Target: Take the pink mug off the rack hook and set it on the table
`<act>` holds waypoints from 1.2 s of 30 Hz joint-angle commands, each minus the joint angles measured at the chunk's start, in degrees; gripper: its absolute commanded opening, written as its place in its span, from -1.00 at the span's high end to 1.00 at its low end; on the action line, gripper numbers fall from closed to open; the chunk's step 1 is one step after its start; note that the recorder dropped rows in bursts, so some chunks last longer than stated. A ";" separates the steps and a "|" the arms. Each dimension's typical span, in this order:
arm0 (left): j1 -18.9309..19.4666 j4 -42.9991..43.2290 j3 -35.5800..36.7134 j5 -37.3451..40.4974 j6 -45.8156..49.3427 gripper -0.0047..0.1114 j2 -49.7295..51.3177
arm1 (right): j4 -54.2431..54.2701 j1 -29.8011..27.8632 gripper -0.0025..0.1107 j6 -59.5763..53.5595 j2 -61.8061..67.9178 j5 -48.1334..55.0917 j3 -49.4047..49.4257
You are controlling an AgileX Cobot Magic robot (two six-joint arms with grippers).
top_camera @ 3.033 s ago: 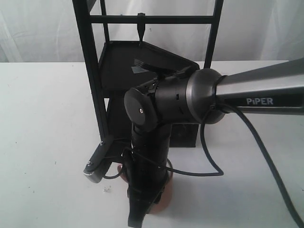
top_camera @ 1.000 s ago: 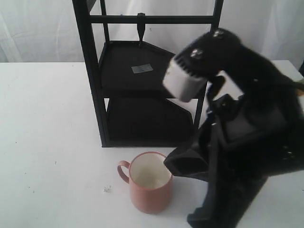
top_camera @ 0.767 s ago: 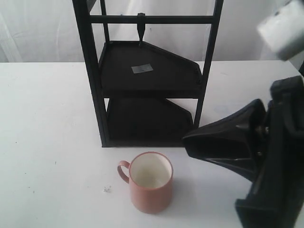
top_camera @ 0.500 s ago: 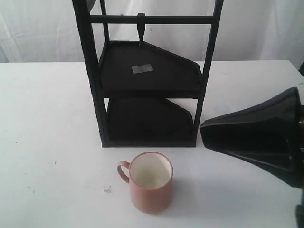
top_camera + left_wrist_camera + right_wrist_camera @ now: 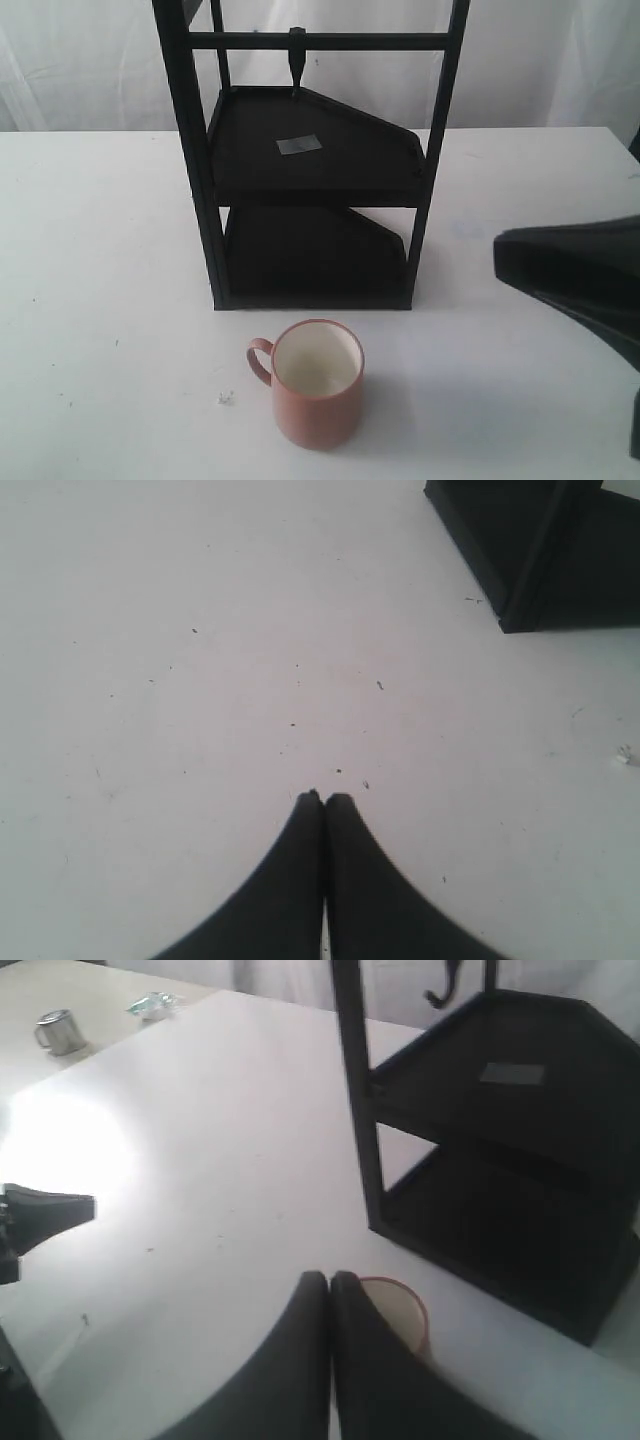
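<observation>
Withdrawn toward the right edge of the exterior view, the black right arm (image 5: 585,280) now shows only as a dark wedge at mid-right, where a second ago it loomed over the mug; the mug itself has not shifted.

The matte salmon-pink cylindrical mug (image 5: 318,410) stands on the wide flat white tabletop (image 5: 110,250), in the lower middle of the exterior frame, just in front of the black two-shelf frame rack (image 5: 195,180) and apart from it. Nothing touches it. The short black peg of the rack hook (image 5: 297,62), hanging from the top crossbar at the upper middle, is bare.

By these pictures the task looks done: the mug is off the hook and set down, released. What remains, if anything, is for the arm to finish clearing away.

The mug is upright. Its long axis runs vertical, the cream-white mouth faces up, and the loop handle points to the left of the exterior frame.

In the right wrist view the right gripper (image 5: 328,1282) has its two fingers pressed together with nothing between them, the mug's rim peeping out just behind. The left gripper (image 5: 322,800) is likewise closed and empty, hanging over bare tabletop, with a corner of the rack at the upper right of its view.
</observation>
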 commanded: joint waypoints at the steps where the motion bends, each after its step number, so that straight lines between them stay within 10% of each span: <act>1: -0.14 -0.54 0.13 -0.06 -0.02 0.92 -0.29 | 0.12 -8.85 0.96 -2.42 -6.75 -1.47 7.62; 16: -0.14 -0.54 0.13 -0.06 -0.02 0.92 -0.29 | 0.22 -36.40 0.96 -5.14 -33.12 -3.91 27.67; 36: -0.14 -0.54 0.13 -0.06 -0.02 0.92 -0.29 | -11.28 -37.21 0.96 3.91 -33.12 -13.72 32.86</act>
